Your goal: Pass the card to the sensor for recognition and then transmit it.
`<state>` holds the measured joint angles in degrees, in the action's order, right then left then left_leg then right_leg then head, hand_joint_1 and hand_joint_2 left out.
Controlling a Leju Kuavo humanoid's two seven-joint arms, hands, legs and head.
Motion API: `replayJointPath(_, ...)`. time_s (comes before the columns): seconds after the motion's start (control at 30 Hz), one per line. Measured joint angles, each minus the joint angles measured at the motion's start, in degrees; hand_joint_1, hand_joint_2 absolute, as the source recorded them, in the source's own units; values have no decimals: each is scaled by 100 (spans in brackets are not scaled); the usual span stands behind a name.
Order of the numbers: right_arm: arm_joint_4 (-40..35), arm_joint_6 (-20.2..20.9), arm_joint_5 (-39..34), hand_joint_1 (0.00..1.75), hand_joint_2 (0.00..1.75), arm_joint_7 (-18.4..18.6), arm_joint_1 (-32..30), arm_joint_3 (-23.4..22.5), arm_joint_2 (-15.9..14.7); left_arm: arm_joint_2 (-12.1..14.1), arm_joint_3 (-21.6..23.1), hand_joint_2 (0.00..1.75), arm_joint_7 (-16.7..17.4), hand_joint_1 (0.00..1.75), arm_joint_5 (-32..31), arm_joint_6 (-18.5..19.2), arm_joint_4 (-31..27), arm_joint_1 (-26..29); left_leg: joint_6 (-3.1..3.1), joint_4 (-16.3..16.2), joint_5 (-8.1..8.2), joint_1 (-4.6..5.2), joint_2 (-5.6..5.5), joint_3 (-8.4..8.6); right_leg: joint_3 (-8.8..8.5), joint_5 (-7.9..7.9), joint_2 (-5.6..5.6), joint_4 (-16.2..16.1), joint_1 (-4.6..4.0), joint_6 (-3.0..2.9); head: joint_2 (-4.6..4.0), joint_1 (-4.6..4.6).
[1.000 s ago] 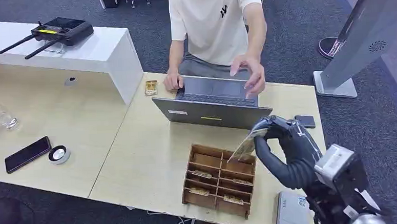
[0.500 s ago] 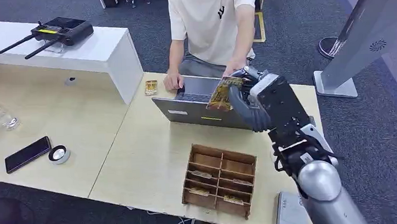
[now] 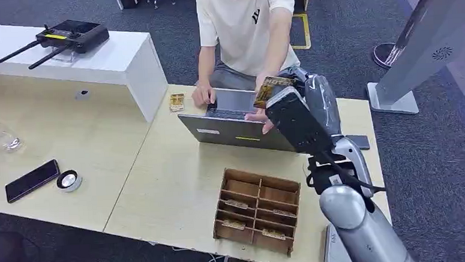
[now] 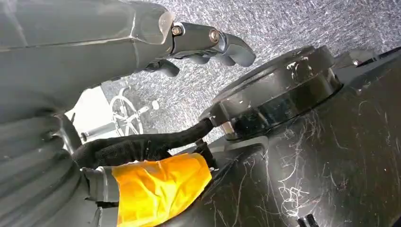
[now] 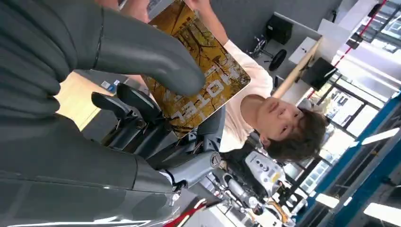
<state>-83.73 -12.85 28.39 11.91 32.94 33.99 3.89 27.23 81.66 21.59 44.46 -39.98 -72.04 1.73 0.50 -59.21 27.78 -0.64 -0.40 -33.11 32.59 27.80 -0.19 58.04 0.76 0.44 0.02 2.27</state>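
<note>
In the head view the right hand (image 3: pixel 294 98) sits in the upper middle of the frame, raised over the far side of the counter (image 3: pixel 173 188), pinching the card (image 3: pixel 268 88) by one end; the card's free end points toward the person (image 3: pixel 246 28) seated behind the open laptop (image 3: pixel 241 121), whose own hand (image 3: pixel 259 114) lies just below the card, near it, though whether it touches cannot be told; lower in the frame stands a wooden slotted box (image 3: pixel 258 209) with more cards in its compartments, and at the left lie a phone (image 3: pixel 32 180) and a small round puck (image 3: pixel 69 180); which of these things is the sensor cannot be told. In the left wrist view the left hand (image 4: pixel 208 45) runs across the top of the frame with its fingers stretched open, holding nothing, above grey carpet. In the right wrist view the card (image 5: pixel 201 71), printed with yellow trees and the word HOTEL, fills the upper middle; the thick thumb (image 5: pixel 156 56) presses on its face and the darker fingers (image 5: pixel 132 106) back it from behind. Judging by its look, the card is thin, light and stiff, with a glossy and likely slippery face; it should be held flat between thumb and fingers near one short edge, leaving the far end free for the person to take; a loose pinch could let it swivel or slide out.
</note>
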Motion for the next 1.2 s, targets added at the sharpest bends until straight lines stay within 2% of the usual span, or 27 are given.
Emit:
replayJointPath(0.1, -20, -136, 383, 175, 175, -6, -59, -44, 15, -2, 0, 175, 51, 0, -100, 0, 7, -1, 0, 0, 0, 0, -4, 0, 1, 0, -4, 0, 0, 0, 0, -2)
replayJointPath(0.23, -177, -424, 1309, 175, 175, -89, -325, -159, 26, -6, -4, 175, 262, 0, -456, 0, -7, 0, 0, 0, 0, 0, -6, 0, 1, 0, -4, 0, 0, 0, 0, 0)
replayJointPath(0.37, -295, -413, 1516, 175, 175, -205, -587, -317, -30, -9, -15, 175, 363, 0, -607, 0, -33, 2, 0, 0, 1, -1, -6, -1, 2, 0, -3, -3, 0, 0, 0, -2)
replayJointPath(0.4, -295, -406, 1543, 122, 175, -245, -660, -354, -55, -9, -15, 175, 363, 0, -614, 0, -33, 3, 0, 0, 1, -1, -6, -1, 2, 0, -4, -3, 0, 0, 0, 0)
replayJointPath(0.43, -304, -358, 1541, 5, 175, -260, -727, -396, -74, -9, -15, 175, 365, 0, -625, 0, -33, 3, 0, 0, 1, 0, -7, -2, 2, 0, -4, -3, 0, 0, 0, 0)
replayJointPath(0.47, -317, -264, 1495, 0, 175, -273, -781, -429, -109, -9, -15, 175, 365, 0, -625, 0, -33, 3, 0, 0, 1, 0, -7, -3, 2, 0, -4, -3, 0, 0, 0, -2)
replayJointPath(0.57, -352, 150, 1224, 0, 175, -284, -908, -503, -231, -17, -44, 175, 409, 0, -667, 0, -33, 19, 1, 0, 2, 0, -5, -2, 2, 0, -3, -3, 0, 0, 0, 0)
replayJointPath(0.73, -337, 413, 953, 0, 175, -255, -1045, -592, -389, -20, -81, 175, 367, 0, -647, 0, -33, 46, 1, 0, 1, 0, -5, -1, 2, 0, -3, -3, 0, 0, 0, 0)
replayJointPath(1.03, -514, 428, 610, 0, 175, -249, -1274, -761, -542, -48, -210, 175, 448, 0, -769, 0, -33, 125, 1, 0, 1, 0, -5, -1, 3, 0, -3, -3, 0, 0, 0, -2)
replayJointPath(1.2, -760, 439, -425, 0, 175, -566, -1538, -1001, -546, -66, -297, 175, 481, 0, -888, 0, -33, 201, 1, 0, 1, 0, -6, -2, 2, 0, -4, -3, 0, 0, 0, 0)
